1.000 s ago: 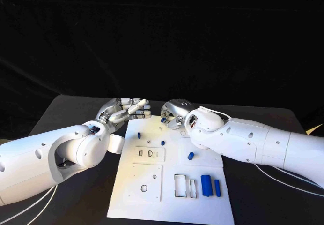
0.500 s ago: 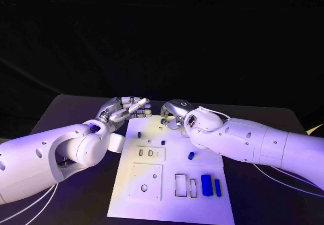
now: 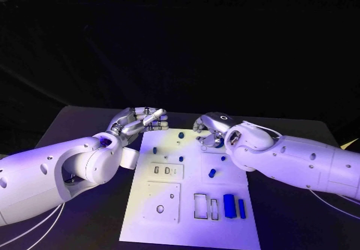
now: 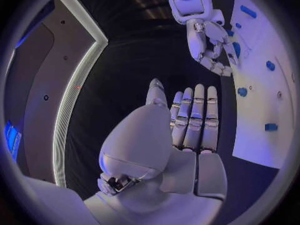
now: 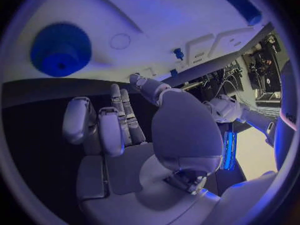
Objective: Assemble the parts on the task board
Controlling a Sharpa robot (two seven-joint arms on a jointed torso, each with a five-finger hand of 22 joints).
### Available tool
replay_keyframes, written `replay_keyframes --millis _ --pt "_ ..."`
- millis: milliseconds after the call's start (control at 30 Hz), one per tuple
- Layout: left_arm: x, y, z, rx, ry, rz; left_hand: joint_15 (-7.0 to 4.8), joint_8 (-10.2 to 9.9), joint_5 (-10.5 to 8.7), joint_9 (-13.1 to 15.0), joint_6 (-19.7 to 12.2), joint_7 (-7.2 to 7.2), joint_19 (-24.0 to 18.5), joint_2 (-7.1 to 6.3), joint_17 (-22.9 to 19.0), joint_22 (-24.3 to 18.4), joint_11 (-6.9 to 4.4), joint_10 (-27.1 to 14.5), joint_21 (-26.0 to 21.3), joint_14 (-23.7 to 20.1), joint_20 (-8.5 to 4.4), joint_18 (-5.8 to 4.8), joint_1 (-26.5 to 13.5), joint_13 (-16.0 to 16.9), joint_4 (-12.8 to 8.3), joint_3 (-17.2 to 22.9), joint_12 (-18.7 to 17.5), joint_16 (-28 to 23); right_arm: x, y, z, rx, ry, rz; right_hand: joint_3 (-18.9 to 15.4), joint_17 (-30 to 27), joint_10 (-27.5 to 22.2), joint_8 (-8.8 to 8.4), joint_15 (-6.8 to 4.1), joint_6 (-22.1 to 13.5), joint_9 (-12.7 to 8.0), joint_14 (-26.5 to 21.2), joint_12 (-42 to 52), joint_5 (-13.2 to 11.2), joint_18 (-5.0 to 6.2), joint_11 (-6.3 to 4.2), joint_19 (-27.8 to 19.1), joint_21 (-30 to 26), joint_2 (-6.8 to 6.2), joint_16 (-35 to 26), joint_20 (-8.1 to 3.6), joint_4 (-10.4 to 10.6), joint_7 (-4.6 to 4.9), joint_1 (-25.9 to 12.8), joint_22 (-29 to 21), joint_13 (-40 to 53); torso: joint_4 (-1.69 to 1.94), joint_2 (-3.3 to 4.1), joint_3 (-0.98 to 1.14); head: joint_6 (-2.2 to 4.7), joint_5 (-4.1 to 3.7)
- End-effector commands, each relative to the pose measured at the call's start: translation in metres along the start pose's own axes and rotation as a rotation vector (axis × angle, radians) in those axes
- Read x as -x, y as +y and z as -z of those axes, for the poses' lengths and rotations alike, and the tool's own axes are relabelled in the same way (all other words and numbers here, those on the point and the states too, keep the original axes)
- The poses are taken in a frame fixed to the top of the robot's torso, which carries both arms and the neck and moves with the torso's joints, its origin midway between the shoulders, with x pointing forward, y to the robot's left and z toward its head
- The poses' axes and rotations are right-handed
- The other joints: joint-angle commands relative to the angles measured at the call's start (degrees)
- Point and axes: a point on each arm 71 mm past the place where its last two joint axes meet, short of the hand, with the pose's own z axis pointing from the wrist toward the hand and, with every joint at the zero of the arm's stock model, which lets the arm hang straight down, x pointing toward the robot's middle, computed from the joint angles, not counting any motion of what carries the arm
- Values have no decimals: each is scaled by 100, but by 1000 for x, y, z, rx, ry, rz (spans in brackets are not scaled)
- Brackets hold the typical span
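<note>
Up close, right wrist view shows a blue gear (image 5: 60,50).

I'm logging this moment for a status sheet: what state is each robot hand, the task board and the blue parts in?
Left robot hand: holds nothing, fingers extended side by side, beside the board's far left corner.
Right robot hand: holds nothing, fingers partly curled, over the board's far edge.
Task board: flat on the table, several slots unfilled.
Blue gear: on the board near the right robot hand.
Two blue bars: lying loose beside the rectangular slots.
</note>
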Motion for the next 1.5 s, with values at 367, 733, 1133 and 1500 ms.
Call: replay_keyframes --millis 367,733,1133,1500 --pt "3 0 -2 -5 9 9 0 -27 -42 16 -28 2 23 56 18 -10 11 -56 -31 -36 31 61 11 -10 -7 -58 -16 -41 19 -55 47 -209 30 -129 -1591 320 507 -144 -265 -300 182 238 1588 -290 -76 -266 357 234 -129 240 -220 618 -157 114 456 1544 -130 -78 49 -5 -18" --pt "2 1 -3 -3 11 11 1 -26 -44 22 -28 1 23 63 24 -13 11 -57 -33 -38 32 61 14 -9 -8 -65 -14 -44 8 -65 39 -259 95 -178 -1931 1246 556 -235 -298 -307 287 417 5163 18 -190 -326 687 549 -106 656 -250 1211 -188 630 975 4762 -120 -65 51 -18 -21" --pt "2 1 -4 -2 11 12 1 -26 -44 22 -28 1 23 63 24 -13 11 -57 -33 -38 32 61 14 -9 -8 -65 -14 -44 -4 -63 27 -262 128 -205 -1844 1713 1007 -235 -277 -228 325 502 6353 94 -227 -311 785 662 -104 814 -231 1333 -181 676 1145 5847 -96 -55 48 -57 -10" --pt "3 1 -4 -1 10 11 1 -26 -44 22 -28 1 23 63 24 -13 11 -57 -33 -38 32 61 14 -9 -8 -65 -14 -44 -8 -62 25 -261 148 -212 -1806 1814 1098 -232 -272 -199 332 522 6542 102 -239 -309 818 700 -96 844 -226 1353 -181 670 1195 6021 -106 -56 54 -71 -11"
